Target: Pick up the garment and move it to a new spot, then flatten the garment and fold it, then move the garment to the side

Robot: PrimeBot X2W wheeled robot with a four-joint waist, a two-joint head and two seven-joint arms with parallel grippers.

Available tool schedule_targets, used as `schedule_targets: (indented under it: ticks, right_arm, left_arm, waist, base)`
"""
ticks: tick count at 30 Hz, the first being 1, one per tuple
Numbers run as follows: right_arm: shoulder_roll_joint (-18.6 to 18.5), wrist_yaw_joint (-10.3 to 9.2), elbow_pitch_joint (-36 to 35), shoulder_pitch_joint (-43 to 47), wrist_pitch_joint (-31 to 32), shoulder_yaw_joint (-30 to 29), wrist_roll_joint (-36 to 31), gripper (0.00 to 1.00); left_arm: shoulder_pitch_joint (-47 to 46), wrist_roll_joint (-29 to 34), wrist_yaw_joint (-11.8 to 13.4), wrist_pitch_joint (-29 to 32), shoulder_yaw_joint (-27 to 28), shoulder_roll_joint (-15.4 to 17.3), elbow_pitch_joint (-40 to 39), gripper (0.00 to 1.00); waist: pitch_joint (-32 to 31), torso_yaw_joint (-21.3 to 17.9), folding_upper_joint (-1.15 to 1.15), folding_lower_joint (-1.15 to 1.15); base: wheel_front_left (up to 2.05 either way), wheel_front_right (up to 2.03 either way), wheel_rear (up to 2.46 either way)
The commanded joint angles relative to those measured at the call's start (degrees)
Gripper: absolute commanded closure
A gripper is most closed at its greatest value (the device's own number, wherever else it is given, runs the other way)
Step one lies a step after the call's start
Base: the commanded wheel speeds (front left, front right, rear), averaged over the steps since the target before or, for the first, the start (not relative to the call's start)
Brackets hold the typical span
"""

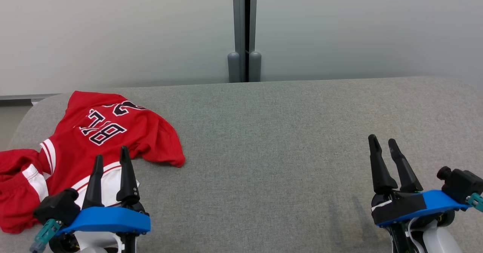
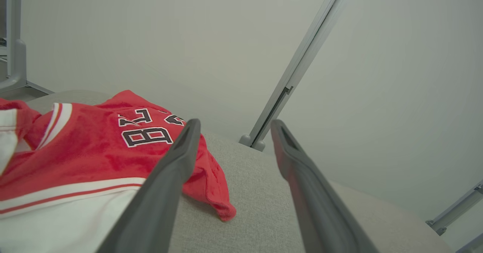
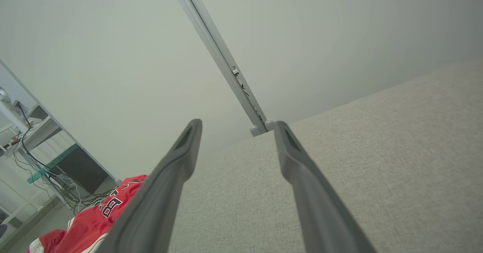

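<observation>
Red garment (image 1: 151,140) lies under released left pincer (image 1: 111,153); right pincer (image 1: 382,139) released, well apart.

A grey fabric-covered table (image 1: 283,132) carries one crumpled red jersey (image 1: 151,140), lying along its left edge toward the far corner.

At ten o'clock I see the garment (image 1: 147,140): red, white panels, striped trim, black white-edged letters. The counter (image 1: 264,151) is flecked grey. My left pincer (image 1: 111,153) and right pincer (image 1: 382,140) show black fingers, blue mounts.
</observation>
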Motion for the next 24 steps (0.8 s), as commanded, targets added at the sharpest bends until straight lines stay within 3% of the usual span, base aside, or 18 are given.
schedule_targets:
  ticks: [1,24]
  right_arm:
    - [0.0,0.12,-0.8,-1.21,-0.75,0.16,-2.04,0.0]
    - [-0.47,0.13,3.11,-1.65,-3.85,1.6,-13.21,0.0]
  left_arm:
    - [-0.61,2.12,0.18,-0.74,-0.09,0.21,-0.42,0.0]
    - [-0.32,14.43,0.27,-3.79,-1.21,-0.01,0.61,0.0]
  waist:
    - [0.03,0.0,0.0,0.0]
    - [0.05,0.25,0.0,0.0]
  base:
    - [0.0,0.0,0.0]
    - [0.0,0.0,0.0]
